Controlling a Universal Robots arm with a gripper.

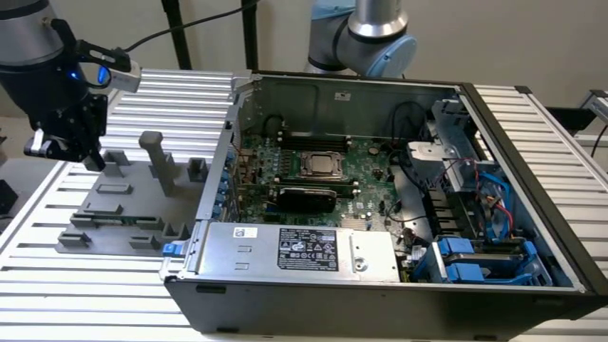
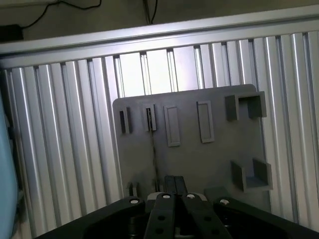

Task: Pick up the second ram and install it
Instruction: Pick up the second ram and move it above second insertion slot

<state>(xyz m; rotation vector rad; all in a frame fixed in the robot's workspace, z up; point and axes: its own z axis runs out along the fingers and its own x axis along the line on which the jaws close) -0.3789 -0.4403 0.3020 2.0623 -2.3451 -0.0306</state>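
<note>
The second ram is a thin green stick standing on edge between low blocks near the front of the gray fixture plate. In the wrist view the ram is a thin dark line running across the plate towards my fingertips. My gripper hangs above the plate's far corner at the exterior view's left, apart from the ram. Its fingers are shut together with nothing between them.
An open computer case lies at the exterior view's right of the plate. Inside are the motherboard, its processor socket and black memory slots. A tall gray post and other blocks rise from the plate. A ribbed aluminium table lies beneath.
</note>
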